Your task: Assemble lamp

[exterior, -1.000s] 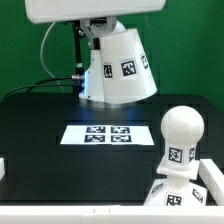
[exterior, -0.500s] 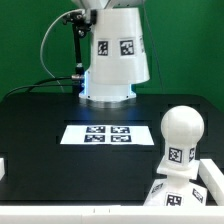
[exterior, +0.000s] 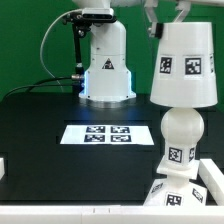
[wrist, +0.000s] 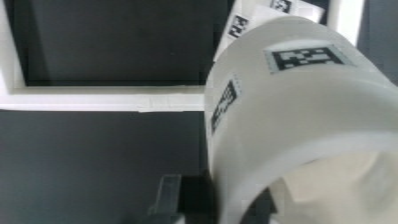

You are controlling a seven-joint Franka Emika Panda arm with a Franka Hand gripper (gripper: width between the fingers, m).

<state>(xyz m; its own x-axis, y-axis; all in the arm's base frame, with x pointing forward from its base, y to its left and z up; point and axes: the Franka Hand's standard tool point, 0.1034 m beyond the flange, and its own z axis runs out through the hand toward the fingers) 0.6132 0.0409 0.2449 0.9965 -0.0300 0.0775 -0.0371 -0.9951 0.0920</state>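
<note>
The white tapered shade (exterior: 185,65) with square tags hangs at the exterior view's right, held by its top in my gripper (exterior: 167,14). It hangs directly over the ball-headed bulb (exterior: 181,128), its lower rim at about the height of the ball's top. The bulb stands upright on the square stepped base (exterior: 188,190) at the lower right. In the wrist view the shade (wrist: 302,110) fills much of the picture's right half, and a dark finger (wrist: 173,198) lies against its side. My gripper (wrist: 215,205) is shut on the shade.
The marker board (exterior: 105,133) lies flat on the black table in the middle. The white robot pedestal (exterior: 107,65) with a triangle logo stands behind it, with cables to its left. A white ledge (wrist: 107,97) shows in the wrist view.
The shade has travelled from in front of the pedestal to the exterior view's right. It now hangs over the bulb. The bulb and base have not moved.
</note>
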